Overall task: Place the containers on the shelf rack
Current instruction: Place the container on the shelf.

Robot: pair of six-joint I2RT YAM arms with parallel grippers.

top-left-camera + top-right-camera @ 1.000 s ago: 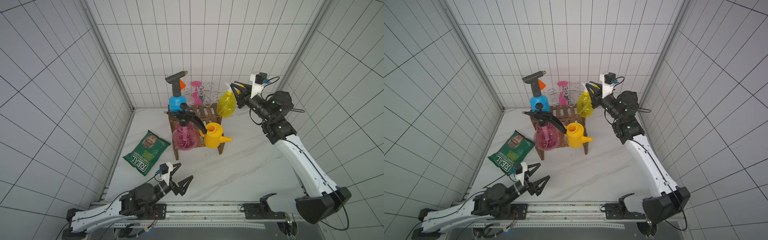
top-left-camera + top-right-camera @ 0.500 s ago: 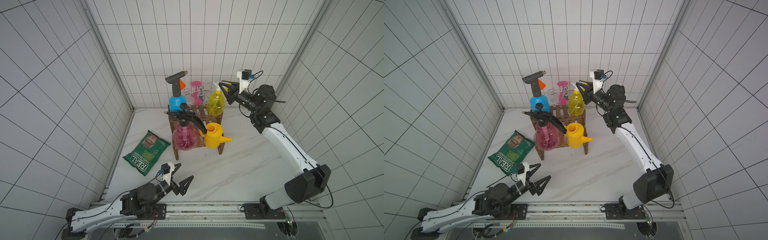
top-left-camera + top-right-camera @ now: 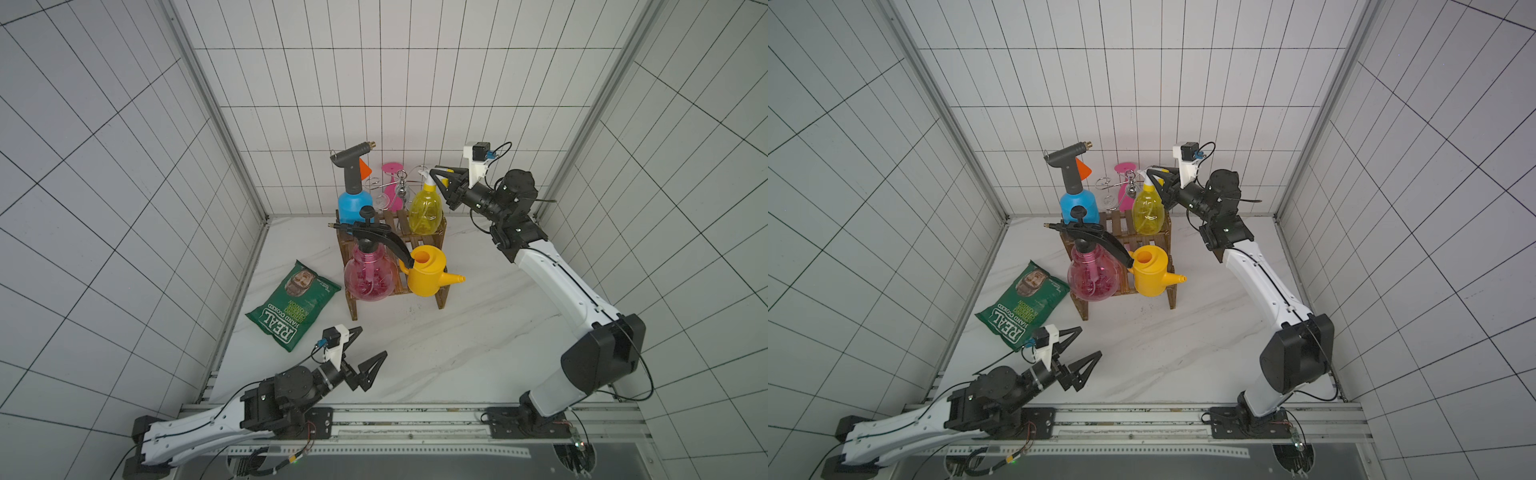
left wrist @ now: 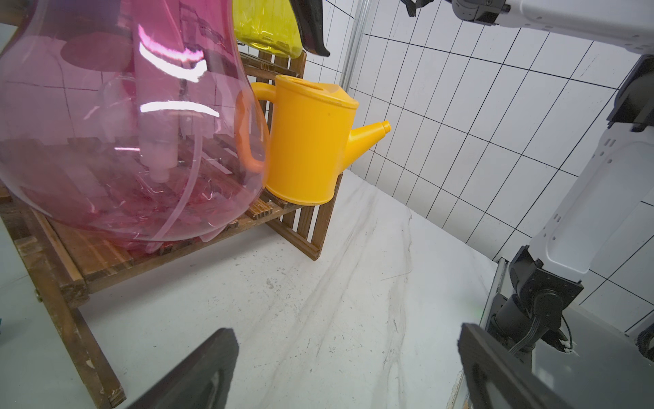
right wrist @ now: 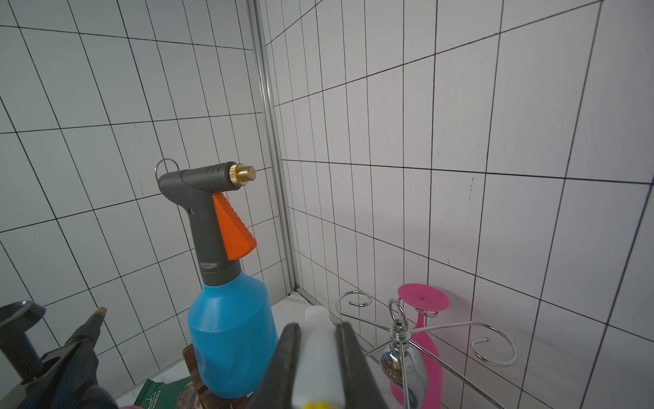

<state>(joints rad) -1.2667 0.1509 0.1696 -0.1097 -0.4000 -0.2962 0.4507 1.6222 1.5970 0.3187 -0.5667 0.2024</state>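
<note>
the yellow translucent trigger bottle [image 3: 424,210] is stood upright on the right side of the upper tier of the wooden shelf rack [image 3: 354,307], beside the blue grey-headed sprayer [image 3: 352,208]. whether its base is fully seated on the slats cannot be told. its white trigger head is clamped in the narrowed right tool [image 5: 317,327]. the grip is judged to be taken high so that the body hangs plumb and the fingers lie clear of the slats and of the chrome wire stand [image 3: 400,189] just behind.

on the lower tier the pink round sprayer [image 3: 370,276] and the yellow watering can [image 3: 426,274] are set side by side, with the can's spout turned outward past the rack's edge. all four containers are thus judged to be on the rack, with only the release left.

the left tool [image 3: 372,340] is held wide and empty, low over the counter [image 3: 478,332]. it is well apart from the rack and near the green chip bag [image 3: 293,305], presumably parked out of the way.
</note>
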